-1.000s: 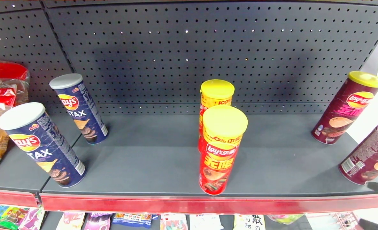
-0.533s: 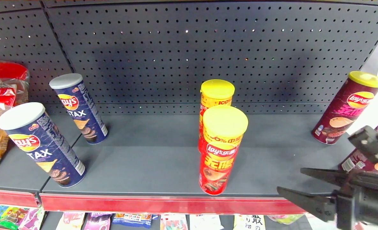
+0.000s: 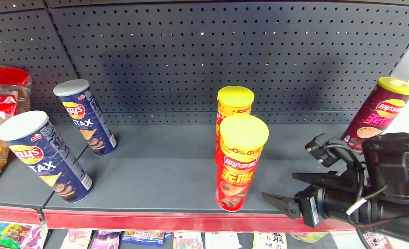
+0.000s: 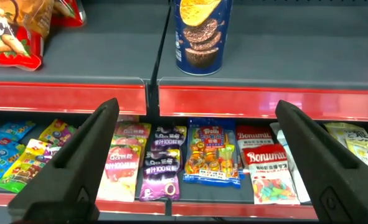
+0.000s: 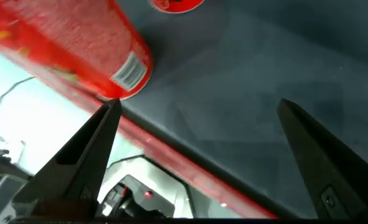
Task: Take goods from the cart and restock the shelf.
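On the grey shelf [image 3: 163, 166] two red chip cans with yellow lids stand one behind the other, the front one [image 3: 240, 162] near the edge and the rear one [image 3: 233, 102] behind it. My right gripper [image 3: 282, 188] hangs open and holds nothing, just right of the front red can, level with the shelf's front edge. In the right wrist view that red can [image 5: 78, 43] lies beyond one of the fingers [image 5: 78, 162]. My left gripper [image 4: 196, 106] is open and holds nothing, below a blue can [image 4: 199, 31], in front of the red shelf lip [image 4: 233, 102].
Two blue cans [image 3: 45, 155] [image 3: 85, 117] stand at the left beside snack bags [image 3: 0, 114]. A maroon can [image 3: 380, 110] stands at the right; my right arm covers most of another. The lower shelf holds several candy packets [image 4: 208, 155]. A perforated panel [image 3: 204, 58] backs the shelf.
My right arm has come in from the lower right and moved left toward the front red can, now covering the nearer maroon can. The cans have not moved.
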Robot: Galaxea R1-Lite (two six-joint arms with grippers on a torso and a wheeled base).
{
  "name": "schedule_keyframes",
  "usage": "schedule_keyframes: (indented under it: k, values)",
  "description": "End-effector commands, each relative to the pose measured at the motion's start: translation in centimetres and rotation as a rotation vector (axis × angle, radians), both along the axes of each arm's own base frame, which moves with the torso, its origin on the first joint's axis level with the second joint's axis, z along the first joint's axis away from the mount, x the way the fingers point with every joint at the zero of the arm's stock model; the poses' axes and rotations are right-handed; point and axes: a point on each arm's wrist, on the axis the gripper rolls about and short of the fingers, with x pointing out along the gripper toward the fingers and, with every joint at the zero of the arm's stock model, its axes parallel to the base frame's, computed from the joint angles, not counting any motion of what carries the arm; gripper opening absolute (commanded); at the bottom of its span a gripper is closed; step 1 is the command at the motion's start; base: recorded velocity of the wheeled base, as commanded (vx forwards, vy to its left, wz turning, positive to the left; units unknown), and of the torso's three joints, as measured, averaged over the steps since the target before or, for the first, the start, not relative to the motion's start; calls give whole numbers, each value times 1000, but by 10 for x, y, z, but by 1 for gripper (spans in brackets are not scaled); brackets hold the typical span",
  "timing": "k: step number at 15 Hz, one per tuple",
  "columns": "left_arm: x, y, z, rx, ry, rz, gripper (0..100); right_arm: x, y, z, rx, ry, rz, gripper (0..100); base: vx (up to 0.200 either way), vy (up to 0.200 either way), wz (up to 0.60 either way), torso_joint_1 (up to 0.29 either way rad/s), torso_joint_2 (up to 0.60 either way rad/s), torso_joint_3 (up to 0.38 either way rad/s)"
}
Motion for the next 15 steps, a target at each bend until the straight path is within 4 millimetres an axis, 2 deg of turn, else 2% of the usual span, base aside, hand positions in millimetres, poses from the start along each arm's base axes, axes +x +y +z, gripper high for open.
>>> schedule_keyframes:
  k: [1,15]
  values:
    - [0,0,0,-1,1,0,100,8,6,-6,-29,16,-3,100,0,0,0,0,0,0]
    - [0,0,0,-1,1,1,100,26,22,-16,-84,23,-2,100,0,0,0,0,0,0]
